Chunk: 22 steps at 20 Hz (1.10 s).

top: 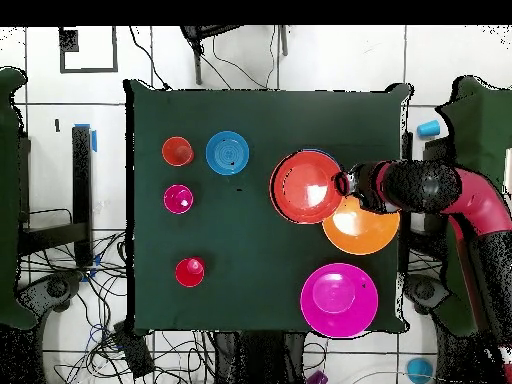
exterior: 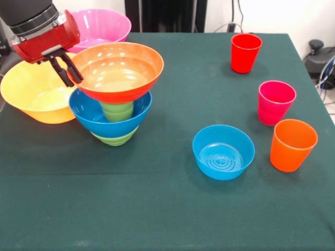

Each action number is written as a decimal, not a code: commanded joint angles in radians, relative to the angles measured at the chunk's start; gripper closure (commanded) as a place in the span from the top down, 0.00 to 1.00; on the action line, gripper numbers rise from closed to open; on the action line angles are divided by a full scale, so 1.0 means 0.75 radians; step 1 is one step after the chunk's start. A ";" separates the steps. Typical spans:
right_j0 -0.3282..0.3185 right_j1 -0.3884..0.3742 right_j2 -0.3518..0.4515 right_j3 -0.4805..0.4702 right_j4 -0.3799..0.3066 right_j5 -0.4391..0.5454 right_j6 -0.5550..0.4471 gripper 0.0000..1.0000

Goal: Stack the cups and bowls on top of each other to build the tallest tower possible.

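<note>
Hovering at the tower's (exterior: pixel 116 97) left flank, your gripper (exterior: pixel 67 69) holds its jaws closed on the rim of the shallow orange-red bowl (exterior: pixel 118 70); that glossy bowl caps a light green cup (exterior: pixel 117 110), wide blue bowl (exterior: pixel 107 121) and small green bowl (exterior: pixel 115 138); spare cups stand well apart, across the table.

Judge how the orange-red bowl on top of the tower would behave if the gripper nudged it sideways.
The orange-red bowl is wider than the green cup it rests on, so it would likely tip or slide off. Its glossy plastic looks slippery and light. The gripper sits right at its rim, so even a small push could upset the tower.
</note>
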 commanded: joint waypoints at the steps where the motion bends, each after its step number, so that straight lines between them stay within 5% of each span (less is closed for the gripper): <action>1: 0.061 0.078 -0.151 -0.101 -0.202 0.066 -0.484 0.00; 22: 0.056 0.076 -0.146 -0.114 -0.185 0.067 -0.509 0.00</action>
